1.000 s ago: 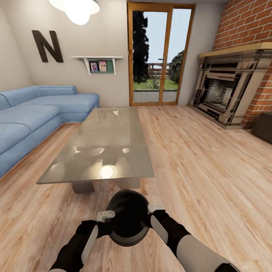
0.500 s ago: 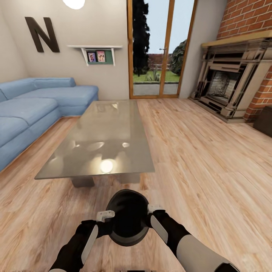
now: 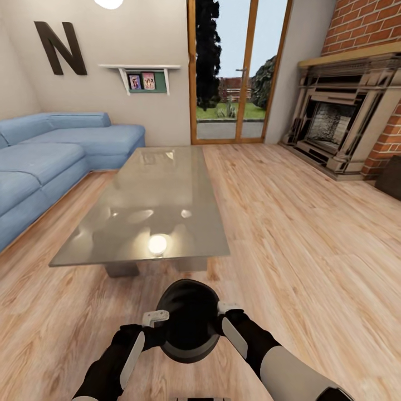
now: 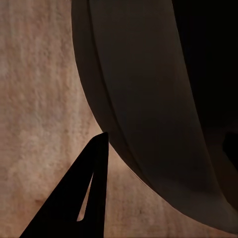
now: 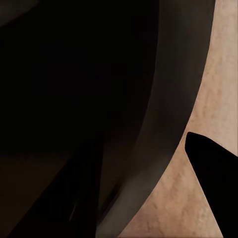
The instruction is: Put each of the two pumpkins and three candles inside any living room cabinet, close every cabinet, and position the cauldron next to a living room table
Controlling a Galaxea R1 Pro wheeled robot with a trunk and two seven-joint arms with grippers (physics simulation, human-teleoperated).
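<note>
**Cauldron carried up to the coffee table**

Cauldron (image 3: 187, 322) hangs between the two arms just in front of the robot, above the wood floor (image 3: 312, 245), its wide black mouth facing up. The left gripper (image 3: 156, 318) sits at the rim on one side and the right gripper (image 3: 227, 307) at the rim on the other. In the left wrist view the pot's curved wall (image 4: 148, 99) runs right alongside one dark finger (image 4: 84, 198); in the right wrist view the wall (image 5: 163, 124) passes just beside another finger (image 5: 213, 168). Each pair of fingers appears clamped over the rim, so both are holding the pot rather than standing wide.

The table (image 3: 150, 206), a glass worktop on a pale base, lies directly ahead, its near edge close to the pot but not touching it. A blue sofa (image 3: 50, 161) runs along the table's left side, and a brick fireplace (image 3: 340, 128) stands well apart.

As for progress, the cauldron step looks close to its end: the pot is near the table and, by my reading, needs only to be set down on the floor beside it. No pumpkins, candles or open cabinet show here, so whether those steps are finished cannot be told.
</note>
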